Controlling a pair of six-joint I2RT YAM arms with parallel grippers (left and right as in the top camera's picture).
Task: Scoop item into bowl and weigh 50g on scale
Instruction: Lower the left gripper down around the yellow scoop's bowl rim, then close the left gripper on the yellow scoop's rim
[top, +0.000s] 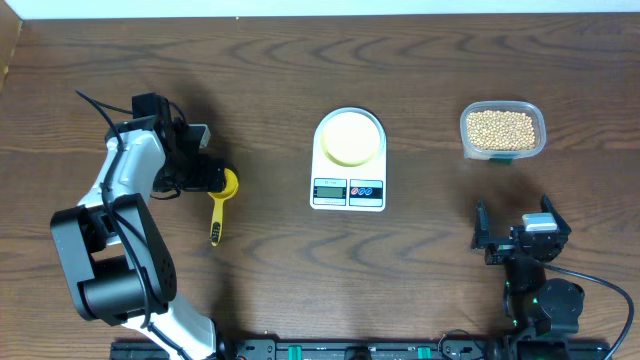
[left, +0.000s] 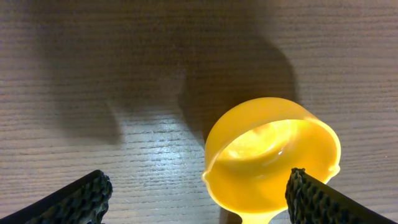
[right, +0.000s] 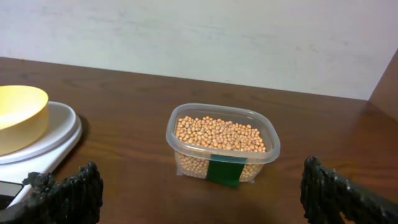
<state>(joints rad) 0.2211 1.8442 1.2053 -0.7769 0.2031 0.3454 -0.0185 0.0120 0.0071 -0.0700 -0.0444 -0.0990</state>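
Beans (right: 221, 134) in tub (right: 171, 138); bowl (top: 350, 138), seemingly empty, atop scale (top: 348, 192).

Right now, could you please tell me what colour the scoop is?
Yellow; the scoop shows best in the left wrist view.

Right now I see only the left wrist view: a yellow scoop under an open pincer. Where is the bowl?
Observer: The bowl sits on the scale, in the middle of the table, to the right of the scoop.
Reviewer: Is it filled?
Observer: No; the beans all lie in the clear container at the far right.
Reviewer: And the other arm?
Observer: The right pincer is open and empty, near the front edge, short of the container.
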